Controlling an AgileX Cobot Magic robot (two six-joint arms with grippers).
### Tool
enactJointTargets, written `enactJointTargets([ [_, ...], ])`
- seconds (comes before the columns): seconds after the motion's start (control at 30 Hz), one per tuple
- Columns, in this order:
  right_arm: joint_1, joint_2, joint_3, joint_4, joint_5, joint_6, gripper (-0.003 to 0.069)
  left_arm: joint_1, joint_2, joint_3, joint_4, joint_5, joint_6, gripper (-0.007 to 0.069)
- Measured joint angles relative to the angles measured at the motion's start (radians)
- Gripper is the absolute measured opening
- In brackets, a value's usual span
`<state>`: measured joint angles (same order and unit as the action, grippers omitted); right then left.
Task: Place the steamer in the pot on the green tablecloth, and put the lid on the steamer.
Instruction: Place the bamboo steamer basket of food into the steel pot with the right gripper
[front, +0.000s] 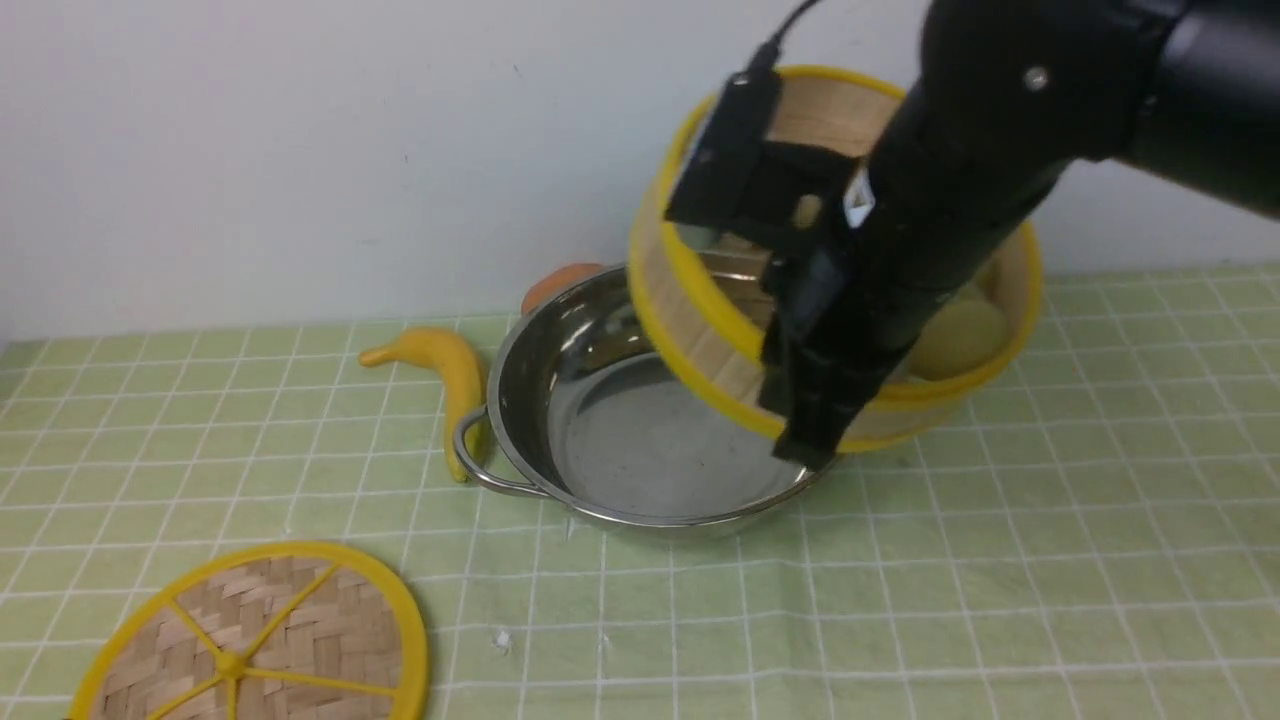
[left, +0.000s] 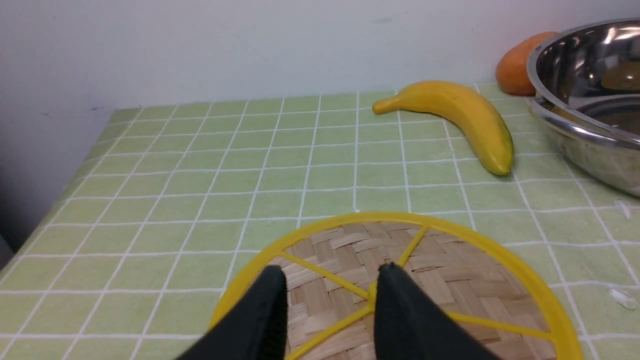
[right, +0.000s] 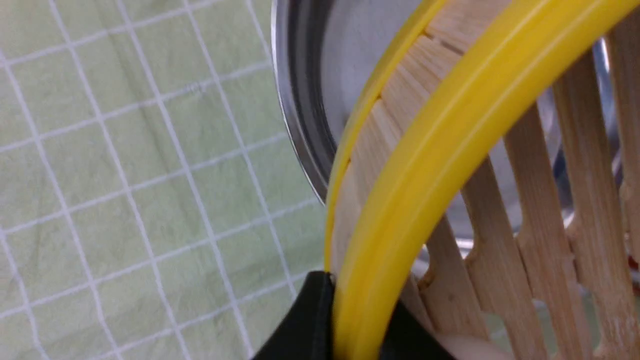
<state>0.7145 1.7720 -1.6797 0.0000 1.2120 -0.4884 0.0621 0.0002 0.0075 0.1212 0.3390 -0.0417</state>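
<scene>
My right gripper (front: 810, 440) is shut on the near rim of the steamer (front: 690, 330) and holds it tilted in the air over the right side of the pot (front: 520, 400). The right wrist view shows black fingers (right: 305, 325) on both sides of the steamer's yellow rim (right: 450, 125), with the pot's edge (right: 300, 100) beyond. The shiny pot stands on the green tablecloth (front: 1000, 560) with nothing in it. The lid (front: 250, 640) lies flat at the front left. Short of the lid (left: 475, 280) my left gripper (left: 330, 272) is held part open, its fingers well away from the central knob.
A yellow banana (front: 450, 370) lies just left of the pot, and an orange fruit (front: 560, 283) sits behind it by the wall. A pale round thing (front: 960, 335) shows within the steamer's ring. The cloth's left edge drops off near the lid (left: 90, 160).
</scene>
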Motion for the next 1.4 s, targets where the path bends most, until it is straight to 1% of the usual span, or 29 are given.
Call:
enactJointTargets([
  [0.07, 0.034, 0.039, -0.034, -0.012, -0.009, -0.032, 0.0067, 0.000, 0.000, 0.000, 0.000, 0.000, 0.000, 0.0243],
  [0.17, 0.071, 0.124, -0.092, -0.064, -0.018, -0.054, 0.0067, 0.000, 0.000, 0.000, 0.000, 0.000, 0.000, 0.0243],
  [0.43, 0.076, 0.308, -0.157, -0.179, -0.039, -0.059, 0.0067, 0.000, 0.000, 0.000, 0.000, 0.000, 0.000, 0.0243],
  [0.8, 0.076, 0.398, -0.158, -0.188, -0.093, -0.064, 0.0067, 0.000, 0.000, 0.000, 0.000, 0.000, 0.000, 0.0243],
  [0.97, 0.076, 0.425, -0.165, -0.226, -0.114, -0.066, 0.0067, 0.000, 0.000, 0.000, 0.000, 0.000, 0.000, 0.0243],
  [1.4, 0.076, 0.447, -0.165, -0.229, -0.066, -0.066, 0.0067, 0.000, 0.000, 0.000, 0.000, 0.000, 0.000, 0.0243],
])
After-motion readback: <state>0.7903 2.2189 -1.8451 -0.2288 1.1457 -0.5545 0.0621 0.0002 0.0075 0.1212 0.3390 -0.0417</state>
